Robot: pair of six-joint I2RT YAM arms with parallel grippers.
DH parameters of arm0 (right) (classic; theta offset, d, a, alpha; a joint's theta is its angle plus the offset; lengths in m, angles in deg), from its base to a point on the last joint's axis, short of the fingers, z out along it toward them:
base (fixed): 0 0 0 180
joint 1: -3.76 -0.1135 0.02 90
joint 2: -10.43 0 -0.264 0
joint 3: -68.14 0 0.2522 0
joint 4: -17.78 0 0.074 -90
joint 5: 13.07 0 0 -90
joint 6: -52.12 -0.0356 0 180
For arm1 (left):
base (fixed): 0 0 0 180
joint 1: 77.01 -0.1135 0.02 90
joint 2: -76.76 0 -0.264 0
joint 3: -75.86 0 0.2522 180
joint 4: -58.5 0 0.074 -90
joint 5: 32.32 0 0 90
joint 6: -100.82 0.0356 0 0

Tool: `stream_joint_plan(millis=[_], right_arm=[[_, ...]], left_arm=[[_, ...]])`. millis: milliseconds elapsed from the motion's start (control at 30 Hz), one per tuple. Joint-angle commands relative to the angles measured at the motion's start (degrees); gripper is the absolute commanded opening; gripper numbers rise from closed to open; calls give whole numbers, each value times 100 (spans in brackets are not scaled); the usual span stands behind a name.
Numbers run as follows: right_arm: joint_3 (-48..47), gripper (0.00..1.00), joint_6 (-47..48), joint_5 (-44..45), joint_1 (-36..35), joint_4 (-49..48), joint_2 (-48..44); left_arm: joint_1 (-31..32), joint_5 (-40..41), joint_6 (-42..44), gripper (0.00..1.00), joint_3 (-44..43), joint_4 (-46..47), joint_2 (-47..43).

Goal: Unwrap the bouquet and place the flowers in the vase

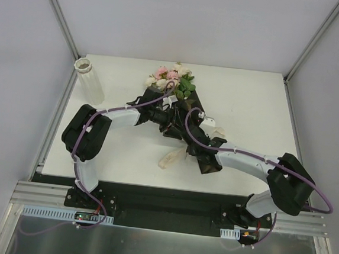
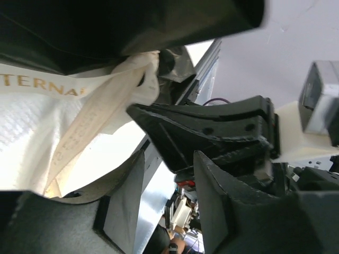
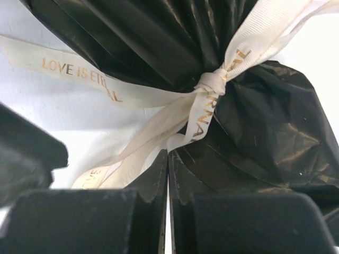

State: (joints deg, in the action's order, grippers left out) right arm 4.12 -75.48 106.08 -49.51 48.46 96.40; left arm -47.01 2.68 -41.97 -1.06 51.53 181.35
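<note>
Right gripper (image 3: 168, 159) is clenched tight, its tips meeting just below the cream ribbon (image 3: 212, 84) knotted round the black paper (image 3: 159, 37). Whether a ribbon tail is pinched, I cannot tell. Left gripper (image 2: 169, 180), jaws apart, crowds in beside it. Beyond both grippers the bouquet (image 1: 173, 100) lies on the tabletop (image 1: 248, 104), its flowers (image 1: 169, 76) pointing away. The vase (image 1: 87, 78) stands well off to their left.

place: probably robot lab cell | seen: white panel walls (image 1: 184, 21), aluminium frame (image 1: 60, 16)
</note>
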Motion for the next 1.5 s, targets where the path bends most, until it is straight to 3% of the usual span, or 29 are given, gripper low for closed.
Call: stream_joint_plan(millis=[0, 433, 1033, 1233, 1467], right_arm=[[428, 1, 104, 126, 2, -514, -607], [702, 1, 938, 522, -201, -1078, -1890], [-527, 1, 1879, 812, -201, -454, -3912], [-1239, 1, 2319, 785, -201, -287, -4097], [-1284, 1, 2363, 838, -201, -260, -4176]], left_arm=[[172, 68, 173, 39, -12, -11, 289], [481, 402, 191, 30, -83, -213, 1186], [481, 499, 305, 31, -215, -477, 1370], [481, 508, 323, 32, -232, -529, 1379], [472, 552, 402, 32, -276, -617, 1318]])
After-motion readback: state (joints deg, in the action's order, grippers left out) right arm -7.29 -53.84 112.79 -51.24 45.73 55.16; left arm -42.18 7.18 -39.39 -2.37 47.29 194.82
